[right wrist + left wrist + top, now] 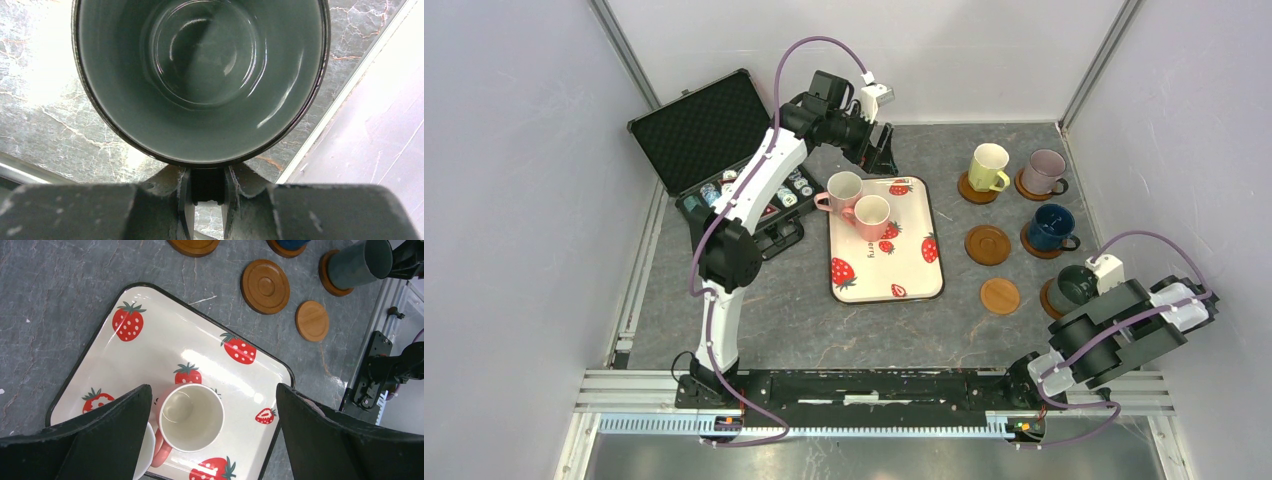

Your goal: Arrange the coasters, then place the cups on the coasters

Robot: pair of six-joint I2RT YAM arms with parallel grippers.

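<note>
Two pink cups (842,188) (871,216) stand on the strawberry tray (912,285). My left gripper (882,152) hangs open above the tray's far end. In the left wrist view its jaws (214,386) stand wide apart over one pink cup (191,417), touching nothing. The yellow-green cup (987,166), lilac cup (1044,171) and navy cup (1051,227) each sit on a coaster. My right gripper (207,172) is shut on the handle of the dark green-grey cup (200,75), which is over a coaster (1052,300). Two coasters (988,244) (1000,296) lie bare.
An open black case (714,135) with poker chips lies at the back left, under the left arm. White walls close in both sides; the right one runs near the dark cup. A metal rail (874,385) crosses the near edge.
</note>
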